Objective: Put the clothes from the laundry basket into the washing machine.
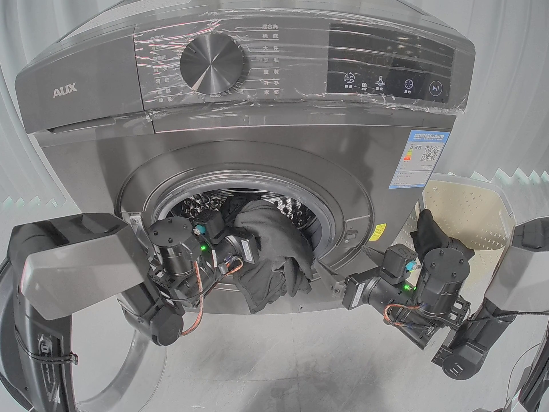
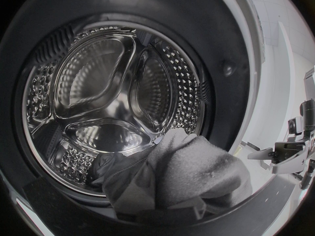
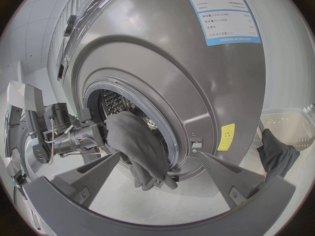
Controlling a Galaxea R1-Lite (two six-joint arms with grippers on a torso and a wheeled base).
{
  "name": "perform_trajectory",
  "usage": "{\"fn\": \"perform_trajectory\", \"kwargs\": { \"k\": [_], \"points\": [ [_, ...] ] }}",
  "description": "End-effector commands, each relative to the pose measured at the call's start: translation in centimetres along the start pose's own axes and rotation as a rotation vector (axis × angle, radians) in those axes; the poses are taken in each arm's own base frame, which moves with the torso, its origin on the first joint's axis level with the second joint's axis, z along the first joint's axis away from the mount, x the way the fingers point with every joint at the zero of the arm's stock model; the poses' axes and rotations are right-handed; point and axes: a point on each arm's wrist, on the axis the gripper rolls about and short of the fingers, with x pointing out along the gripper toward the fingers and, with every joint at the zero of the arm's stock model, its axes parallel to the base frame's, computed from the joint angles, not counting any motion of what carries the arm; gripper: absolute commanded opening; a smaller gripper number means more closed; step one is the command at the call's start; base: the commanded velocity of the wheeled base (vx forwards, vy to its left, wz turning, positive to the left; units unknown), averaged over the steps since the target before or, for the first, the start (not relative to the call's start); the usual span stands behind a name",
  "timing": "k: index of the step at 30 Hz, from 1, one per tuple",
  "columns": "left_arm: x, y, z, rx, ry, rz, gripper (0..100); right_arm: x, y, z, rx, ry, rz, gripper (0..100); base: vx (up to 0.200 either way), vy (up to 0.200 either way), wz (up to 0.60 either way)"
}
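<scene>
Our left claw (image 1: 251, 250) sits buried in the grey garment (image 1: 274, 241) at centre frame; it grips the cloth. The cloth drapes over the door rim (image 1: 330, 216), half inside the drum (image 2: 98, 82), its tail hanging down outside. Our right claw (image 3: 158, 154), lower right, gapes wide and empty, farther off.

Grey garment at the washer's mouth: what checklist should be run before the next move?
1. Grey garment fully in the drum: not ok, half hangs outside.
2. Room in the drum: ok, mostly bare metal.
3. Right claw free: ok, open and empty.
4. Basket emptied: not ok, a dark garment hangs over its rim.
5. More clothes deeper in basket: cannot tell.
</scene>
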Motion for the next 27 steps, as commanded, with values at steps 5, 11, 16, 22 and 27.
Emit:
{"fn": "perform_trajectory", "kwargs": {
  "k": [5, 11, 16, 22, 27],
  "points": [
    [3.6, 1.3, -4.3, -0.002, 0.031, 0.027, 0, 0.1, 0.0, -0.2, 0.001, 0.006, -0.001, 100, 0.0, 0.0, 0.0],
    [5.3, 2.5, -3.5, 0.001, 0.028, 0.069, 0, 0.1, 0.1, -0.2, 0.0, 0.007, 0.002, 100, 0.0, 0.0, 0.0],
    [6.6, 3.8, -2.8, 0.009, 0.042, 0.112, 0, 0.1, 0.1, -0.3, 0.0, 0.01, 0.002, 100, 0.0, 0.0, 0.0],
    [9.2, 5.4, -1.9, 0.014, -0.045, 0.208, 0, 0.1, 0.0, -0.3, 0.0, 0.01, 0.002, 100, 0.0, 0.0, 0.0],
    [9.4, 6.0, -1.3, 0.016, -0.068, 0.23, 0, 0.1, 0.0, -0.3, 0.0, 0.01, 0.002, 100, 0.0, 0.0, 0.0]
  ]
}}
